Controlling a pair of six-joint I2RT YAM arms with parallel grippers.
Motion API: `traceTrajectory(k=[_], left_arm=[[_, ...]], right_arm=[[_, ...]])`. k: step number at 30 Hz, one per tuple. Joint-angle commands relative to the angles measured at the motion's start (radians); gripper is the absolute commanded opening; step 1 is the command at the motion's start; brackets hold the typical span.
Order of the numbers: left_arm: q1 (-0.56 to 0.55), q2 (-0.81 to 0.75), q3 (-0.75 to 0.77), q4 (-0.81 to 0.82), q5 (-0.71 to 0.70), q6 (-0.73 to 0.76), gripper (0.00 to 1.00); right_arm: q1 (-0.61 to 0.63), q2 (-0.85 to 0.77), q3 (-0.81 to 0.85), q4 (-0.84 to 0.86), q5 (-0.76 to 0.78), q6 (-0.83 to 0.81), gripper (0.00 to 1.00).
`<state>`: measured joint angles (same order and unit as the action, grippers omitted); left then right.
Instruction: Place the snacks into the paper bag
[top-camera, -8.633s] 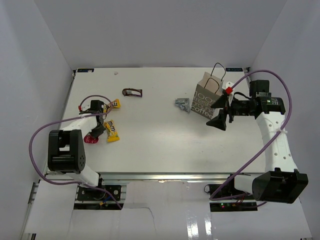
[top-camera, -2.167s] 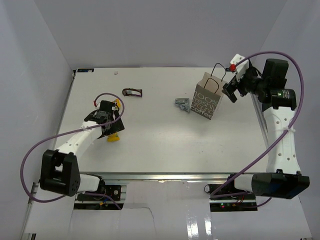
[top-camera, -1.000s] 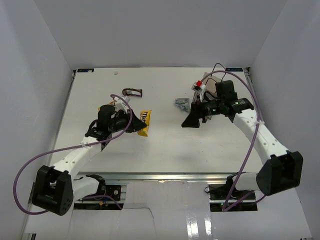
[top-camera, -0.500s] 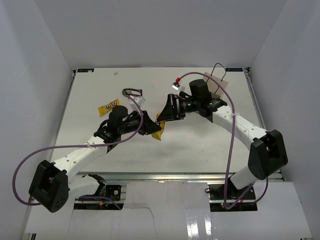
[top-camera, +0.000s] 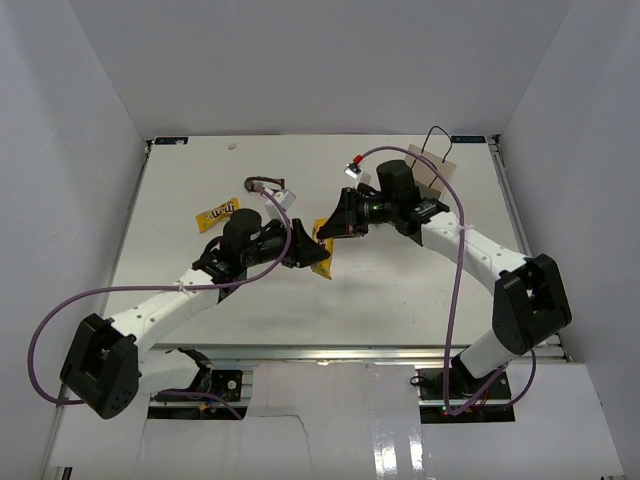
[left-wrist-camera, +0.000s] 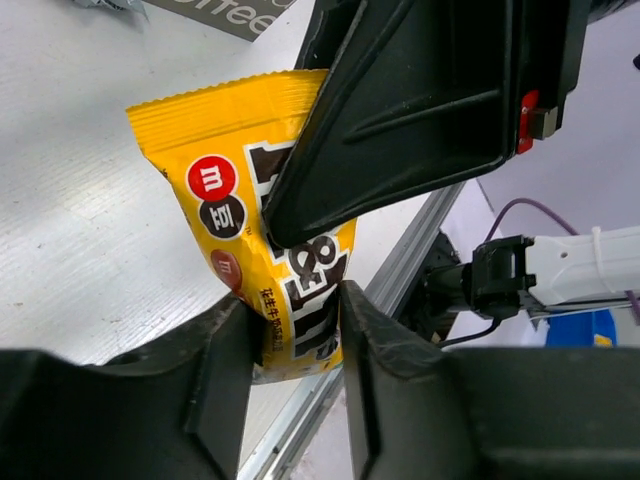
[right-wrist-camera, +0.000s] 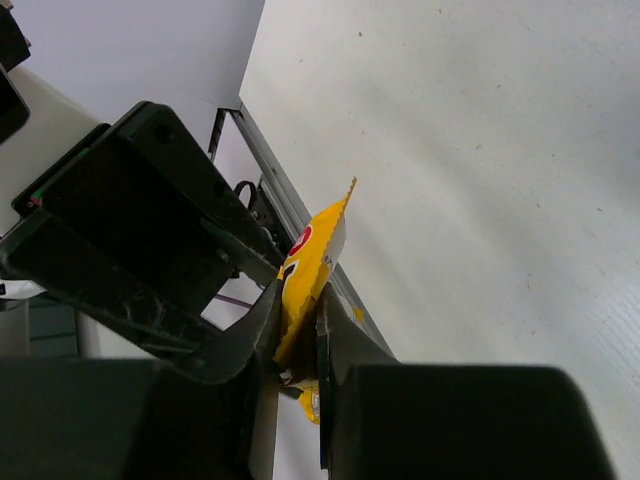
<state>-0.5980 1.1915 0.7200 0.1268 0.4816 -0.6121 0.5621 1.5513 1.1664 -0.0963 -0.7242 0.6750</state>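
so both arms meet out to the left of the paper bag (top-camera: 441, 171), well apart from it, each with its gripper at the same yellow m&m's packet (top-camera: 321, 252). the left gripper (left-wrist-camera: 293, 320) has its two fingers open around the packet's lower end. the right gripper (right-wrist-camera: 298, 318) is pinching the other end, with its black finger lying across the brown lettering in the left wrist view. the packet is bright yellow with a crimped zigzag edge, a red and a brown candy with "m" printed on them, and big dark brown letters. it looks flat and a bit bowed, tilted, and held above the white table (top-camera: 400, 290).

the bag itself is mostly hidden behind the right arm. only a grey-brown top corner and a black cord handle show. further left of the bag than the held one, a second yellow packet (top-camera: 216, 212) and a dark brown packet (top-camera: 262, 183) lie on the table.
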Motion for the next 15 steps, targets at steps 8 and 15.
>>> traceTrajectory(k=[8, 15], left_arm=[[-0.009, -0.105, 0.058, 0.013, -0.035, 0.040, 0.83], [-0.008, -0.292, 0.072, -0.116, -0.250, 0.113, 0.98]], right_arm=[[-0.080, -0.033, 0.160, 0.033, -0.154, -0.239, 0.08], [-0.364, -0.017, 0.441, -0.042, -0.408, -0.515, 0.08]])
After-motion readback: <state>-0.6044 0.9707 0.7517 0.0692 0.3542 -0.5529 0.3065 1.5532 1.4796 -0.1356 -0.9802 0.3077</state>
